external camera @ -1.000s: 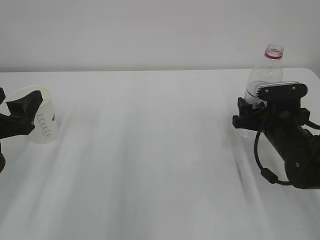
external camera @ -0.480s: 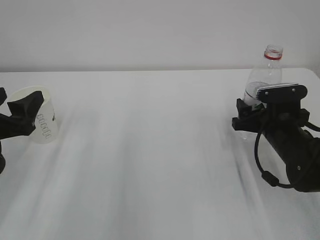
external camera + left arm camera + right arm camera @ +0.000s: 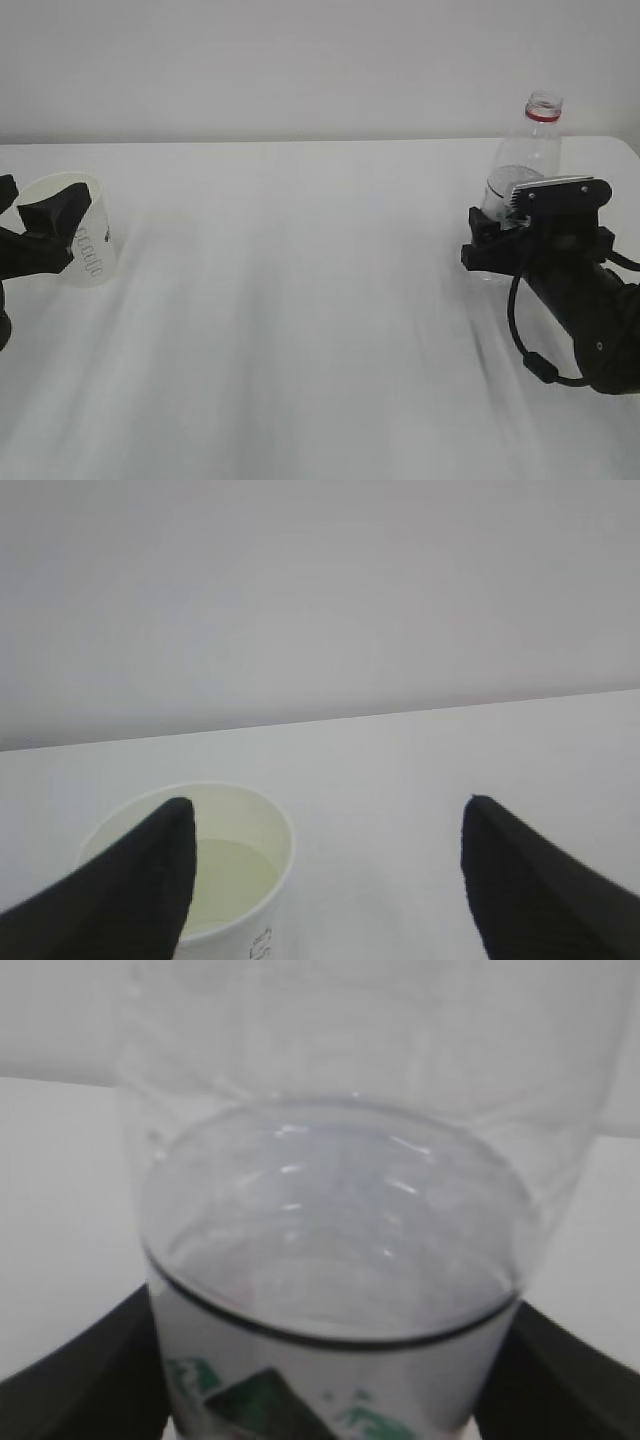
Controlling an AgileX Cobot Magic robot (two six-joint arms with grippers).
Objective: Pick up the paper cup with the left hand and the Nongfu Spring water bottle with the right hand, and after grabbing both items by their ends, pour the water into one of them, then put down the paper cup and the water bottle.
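1. The small white tapered paper cup (image 3: 72, 228) with dark green lettering stands at the far left edge of the white table (image 3: 300, 300), with one black finger of the left hand (image 3: 325, 875) overlapping its rim in the exterior view. From the wrist, the fingers stand spread wide, the cup sits against the left finger, and the right finger is well apart from it. That looks like no grip.
2. The cup holds a shallow pool of clear water (image 3: 225, 885). It should handle as light, soft-walled and easy to crush or tip, so I would take it low on the side wall with gentle pressure.
3. The clear ribbed Nongfu Spring water bottle (image 3: 525, 160), with its red neck ring and no cap seen, stands upright at the far right, between the fingers of the right hand (image 3: 510, 235).
4. The right fingers flank the bottle's lower body closely. Whether they are pressing it or just beside it, I cannot tell.
5. The bottle is partly filled, so it is likely bottom-heavy, smooth and somewhat squashy. A hold across the label band near the base should keep it steady.
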